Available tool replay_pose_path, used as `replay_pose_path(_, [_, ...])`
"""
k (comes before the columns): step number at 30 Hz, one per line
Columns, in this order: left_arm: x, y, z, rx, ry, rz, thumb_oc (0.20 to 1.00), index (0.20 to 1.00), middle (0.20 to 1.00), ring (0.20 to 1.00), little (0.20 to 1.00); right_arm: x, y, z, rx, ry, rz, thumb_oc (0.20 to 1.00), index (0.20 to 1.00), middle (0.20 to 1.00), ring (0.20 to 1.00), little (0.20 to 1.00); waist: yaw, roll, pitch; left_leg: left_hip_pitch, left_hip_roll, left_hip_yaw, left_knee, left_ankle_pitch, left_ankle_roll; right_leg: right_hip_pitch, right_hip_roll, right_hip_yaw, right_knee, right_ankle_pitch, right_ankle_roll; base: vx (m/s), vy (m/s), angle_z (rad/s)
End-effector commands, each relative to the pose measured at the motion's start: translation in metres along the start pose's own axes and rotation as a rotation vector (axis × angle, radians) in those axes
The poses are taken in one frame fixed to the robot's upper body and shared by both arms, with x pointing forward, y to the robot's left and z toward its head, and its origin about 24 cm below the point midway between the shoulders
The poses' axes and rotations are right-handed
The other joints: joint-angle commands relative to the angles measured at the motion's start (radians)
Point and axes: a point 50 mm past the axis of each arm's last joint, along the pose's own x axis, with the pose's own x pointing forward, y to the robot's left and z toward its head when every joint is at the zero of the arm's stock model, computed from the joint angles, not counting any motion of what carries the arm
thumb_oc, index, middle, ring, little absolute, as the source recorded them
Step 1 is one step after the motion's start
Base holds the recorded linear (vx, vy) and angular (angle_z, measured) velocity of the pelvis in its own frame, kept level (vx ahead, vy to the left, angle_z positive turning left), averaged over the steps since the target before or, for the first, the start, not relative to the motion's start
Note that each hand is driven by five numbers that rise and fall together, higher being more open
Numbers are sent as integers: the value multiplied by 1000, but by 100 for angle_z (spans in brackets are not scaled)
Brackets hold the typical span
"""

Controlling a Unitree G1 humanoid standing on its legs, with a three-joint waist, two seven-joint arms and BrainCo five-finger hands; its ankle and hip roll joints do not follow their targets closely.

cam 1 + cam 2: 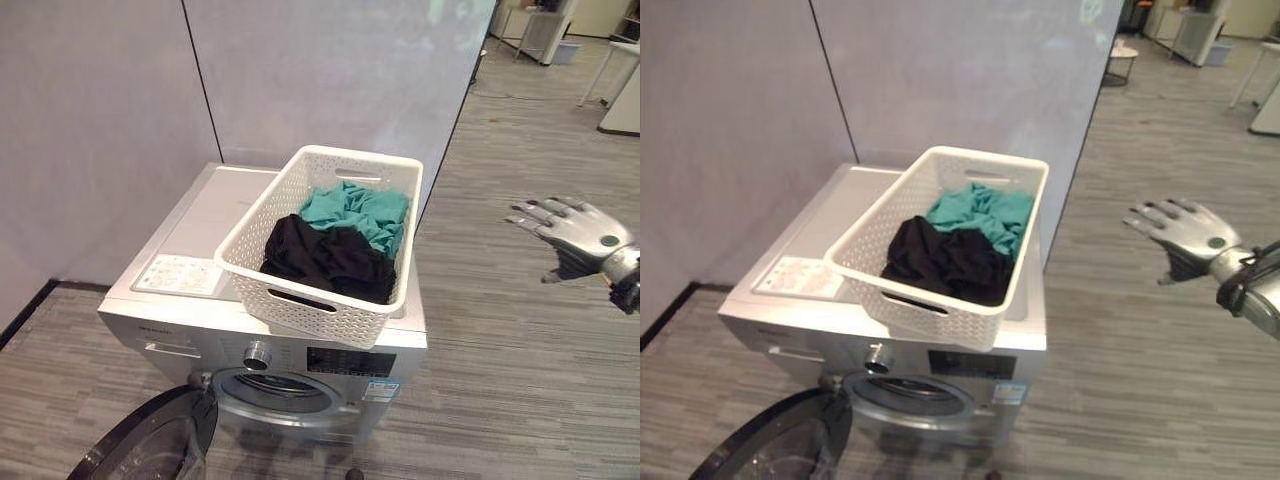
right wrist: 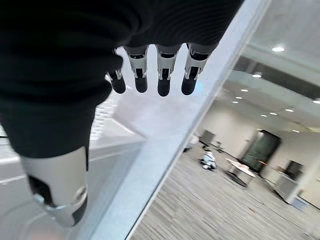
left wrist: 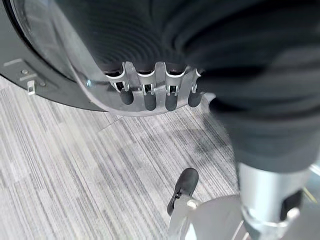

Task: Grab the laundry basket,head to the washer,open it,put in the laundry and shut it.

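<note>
A white perforated laundry basket (image 1: 330, 312) stands on top of the silver front-loading washer (image 1: 205, 215). Inside it lie black clothes (image 1: 325, 255) toward the front and teal clothes (image 1: 360, 212) behind them. The washer's round door (image 1: 150, 440) hangs open, swung down to the lower left, and the drum opening (image 1: 275, 385) shows. My right hand (image 1: 580, 232) is raised in the air well to the right of the basket, open, holding nothing. In the left wrist view my left hand (image 3: 150, 92) has straight fingers close against the curved edge of the door (image 3: 50, 60).
Grey partition walls (image 1: 100, 120) stand right behind and left of the washer. A printed sheet (image 1: 180, 273) lies on the washer's top at the front left. Wood-look floor (image 1: 520, 340) stretches to the right, with desks and furniture far at the back right.
</note>
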Motion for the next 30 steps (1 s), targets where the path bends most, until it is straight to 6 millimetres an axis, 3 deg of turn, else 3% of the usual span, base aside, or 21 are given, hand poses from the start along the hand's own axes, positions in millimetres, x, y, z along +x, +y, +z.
replay_pose_path(1, [-1,9,-9,-31,30,19,1000,1000,1000,1000,1000,13,-19,0,27,7,-103,1000,1000,1000,1000,1000,16,-71,25,3,-53,-8,-31,28,-13,154,-50,-6,-268,184,126,3,-10,4])
replay_pose_path(5, [-1,12,-7,-37,23,32,1000,1000,1000,1000,1000,31,-41,14,34,-63,-195,1000,1000,1000,1000,1000,28,-66,26,-20,-53,-20,-31,30,-18,144,-55,-19,-274,182,129,6,-5,6])
replay_pose_path(12, [-1,19,-5,-63,17,70,1000,1000,1000,1000,1000,38,-70,30,57,-137,-328,1000,1000,1000,1000,1000,38,-58,26,-50,-54,-36,-31,44,-24,129,-62,-38,-277,183,125,12,-10,8])
replay_pose_path(19, [-1,19,-10,-55,41,65,1000,1000,1000,1000,1000,43,-69,47,81,-219,-295,1000,1000,1000,1000,1000,46,-70,20,-49,-51,-42,-31,43,-28,135,-60,-48,-277,175,122,28,-14,8])
replay_pose_path(20, [-1,18,-10,-55,42,60,1000,1000,1000,1000,1000,45,-68,49,81,-228,-287,884,884,884,884,884,46,-73,19,-48,-50,-43,-31,43,-29,136,-59,-50,-277,174,122,36,-19,1])
replay_pose_path(22, [-1,16,-12,-59,49,54,1000,1000,1000,1000,1000,47,-64,52,90,-241,-260,561,561,561,561,561,47,-79,18,-48,-49,-44,-31,42,-30,137,-56,-50,-277,171,121,0,0,0])
replay_pose_path(23, [-1,15,-13,-62,52,53,1000,1000,1000,1000,1000,48,-64,53,96,-244,-255,460,460,460,460,460,47,-82,17,-48,-48,-44,-31,43,-30,138,-55,-50,-277,170,120,0,0,0])
replay_pose_path(24, [-2,15,-14,-65,57,52,1000,1000,1000,1000,1000,48,-63,54,107,-249,-248,200,200,200,200,200,47,-85,17,-48,-46,-45,-31,42,-30,138,-55,-50,-277,168,120,0,0,0])
replay_pose_path(30, [-2,17,-17,-68,69,55,1000,1000,1000,1000,1000,53,-69,63,219,-288,-258,200,200,200,200,200,50,-111,11,-48,-41,-44,-31,42,-33,140,-51,-54,-277,165,118,0,0,0])
